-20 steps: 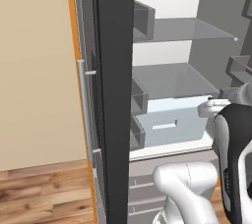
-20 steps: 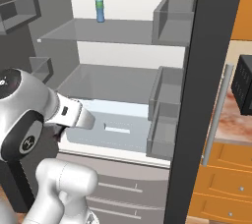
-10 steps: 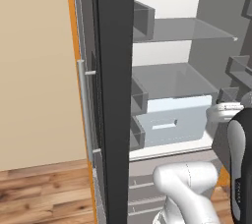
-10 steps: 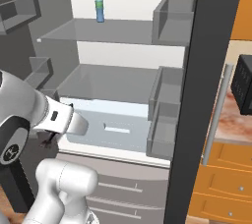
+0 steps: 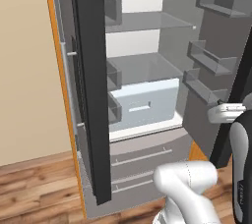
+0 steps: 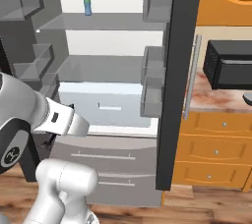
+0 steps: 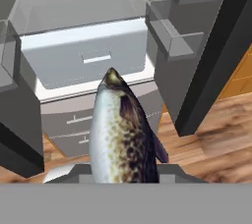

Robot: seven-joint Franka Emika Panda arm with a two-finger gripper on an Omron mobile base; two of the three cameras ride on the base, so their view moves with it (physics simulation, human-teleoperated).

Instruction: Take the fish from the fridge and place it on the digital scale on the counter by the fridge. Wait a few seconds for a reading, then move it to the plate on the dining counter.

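Observation:
The fish, pale-bellied with a dark speckled back, stands nose-up in the hand view. My gripper is shut on its lower part, and the fingertips show on either side of it. It hangs in front of the open fridge, outside the shelves, above the wood floor. In the left base view my wrist sits by the right fridge door. In the right base view the forearm crosses in front of the fridge and its pale drawer. The counter lies right of the fridge, with the digital scale cut off at the frame edge.
Both fridge doors stand open, and the dark left door is close to the camera. A blue bottle stands on the top shelf. A black microwave sits on the counter above orange drawers.
The arm has drawn back and lower, away from the fridge shelves, with the fish still held. Both base views have shifted, and the fridge sits further left in them.

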